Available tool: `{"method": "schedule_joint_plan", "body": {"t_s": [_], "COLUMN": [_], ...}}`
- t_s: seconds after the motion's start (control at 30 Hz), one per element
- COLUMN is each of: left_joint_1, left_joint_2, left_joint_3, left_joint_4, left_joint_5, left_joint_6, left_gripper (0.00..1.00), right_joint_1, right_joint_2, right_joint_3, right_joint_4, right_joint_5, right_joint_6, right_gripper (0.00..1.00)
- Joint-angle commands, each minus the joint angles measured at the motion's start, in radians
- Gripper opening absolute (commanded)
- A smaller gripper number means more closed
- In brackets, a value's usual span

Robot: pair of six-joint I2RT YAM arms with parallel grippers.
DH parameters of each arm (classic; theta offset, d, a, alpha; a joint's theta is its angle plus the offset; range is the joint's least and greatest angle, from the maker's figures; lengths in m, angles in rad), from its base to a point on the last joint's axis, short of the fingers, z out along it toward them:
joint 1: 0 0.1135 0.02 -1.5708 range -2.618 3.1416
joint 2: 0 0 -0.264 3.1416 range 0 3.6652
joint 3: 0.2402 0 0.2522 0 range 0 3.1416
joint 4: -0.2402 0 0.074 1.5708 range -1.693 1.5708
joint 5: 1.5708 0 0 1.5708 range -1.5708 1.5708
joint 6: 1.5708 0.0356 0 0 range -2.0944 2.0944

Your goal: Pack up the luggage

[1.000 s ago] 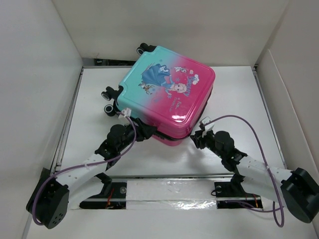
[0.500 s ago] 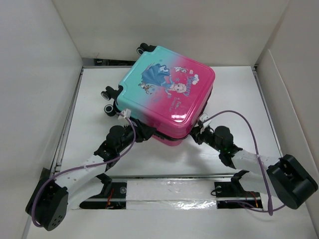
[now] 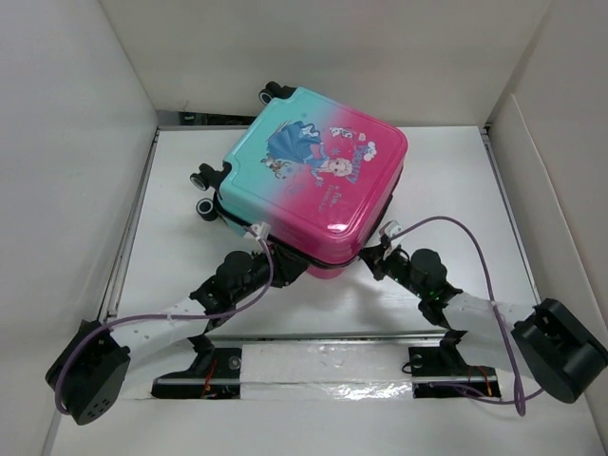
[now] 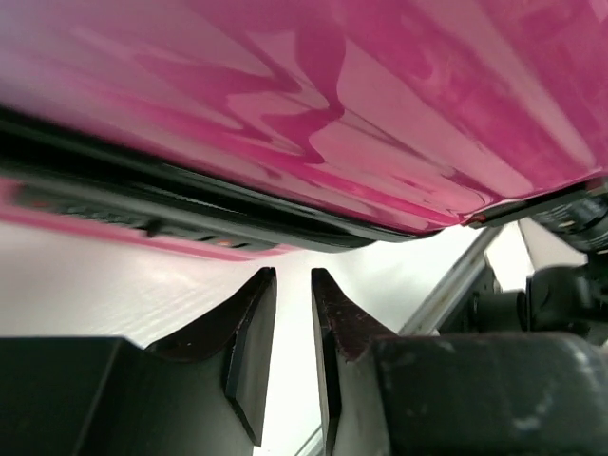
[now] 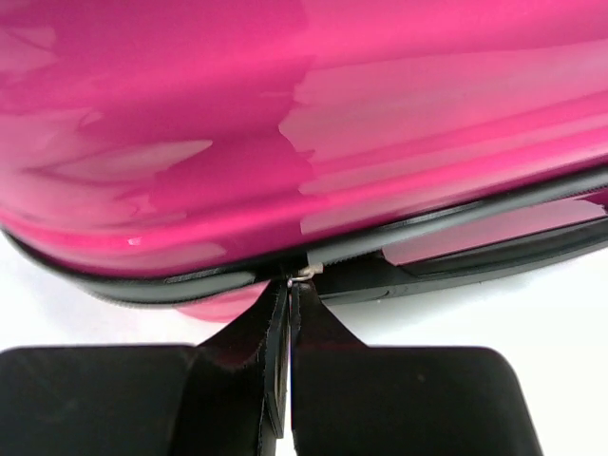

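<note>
The luggage [image 3: 313, 176], a pink-to-teal hard-shell case with a princess picture, lies flat on the white table with its black wheels [image 3: 204, 180] at the far left. Its lid is down over the black zipper band. My right gripper [image 3: 377, 253] is at the near right corner. In the right wrist view it [image 5: 290, 285] is shut on the small metal zipper pull [image 5: 304, 275] at the seam of the pink shell [image 5: 285, 114]. My left gripper [image 3: 274, 258] is at the near left edge. In the left wrist view it [image 4: 294, 277] is open by a narrow gap and empty, just below the pink shell [image 4: 380, 104].
White walls enclose the table on the left [image 3: 66, 190], back and right [image 3: 560, 199]. A metal rail [image 3: 323, 337] and both arm bases run along the near edge. Purple cables loop from both arms.
The luggage has shifted slightly to the left. My left gripper has moved toward the near side of the table. My right gripper closed in on the near right corner and stays there.
</note>
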Motion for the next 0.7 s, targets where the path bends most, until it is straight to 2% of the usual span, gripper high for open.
{"method": "schedule_joint_plan", "body": {"t_s": [0.0, 0.17, 0.33, 0.4, 0.47, 0.53, 0.63, 0.67], "left_joint_1": [-0.025, -0.025, -0.034, -0.034, -0.034, -0.034, -0.06, -0.069], "left_joint_2": [0.072, 0.256, 0.36, 0.405, 0.436, 0.468, 0.499, 0.509], "left_joint_3": [0.067, 0.178, 0.244, 0.274, 0.297, 0.313, 0.351, 0.359], "left_joint_4": [0.112, 0.234, 0.318, 0.329, 0.344, 0.355, 0.349, 0.341], "left_joint_5": [-0.021, -0.005, -0.044, -0.056, -0.056, -0.047, -0.029, -0.03], "left_joint_6": [0.032, 0.03, 0.009, -0.005, -0.022, -0.036, -0.037, -0.036], "left_gripper": [0.19, 0.21, 0.21, 0.21, 0.21, 0.21, 0.22, 0.22], "right_joint_1": [0.063, 0.156, 0.362, 0.437, 0.567, 0.668, 0.68, 0.68], "right_joint_2": [-0.101, -0.211, -0.245, -0.213, -0.155, -0.106, 0.014, 0.048], "right_joint_3": [0.034, 0.054, 0.053, 0.064, 0.112, 0.163, 0.277, 0.292], "right_joint_4": [-0.05, -0.287, -0.411, -0.426, -0.438, -0.449, -0.44, -0.358], "right_joint_5": [0.058, 0.135, 0.225, 0.247, 0.31, 0.415, 0.536, 0.57], "right_joint_6": [0.009, 0.048, 0.131, 0.185, 0.223, 0.242, 0.289, 0.306], "right_gripper": [0.0, 0.0, 0.0, 0.0, 0.0, 0.0, 0.0, 0.0]}}
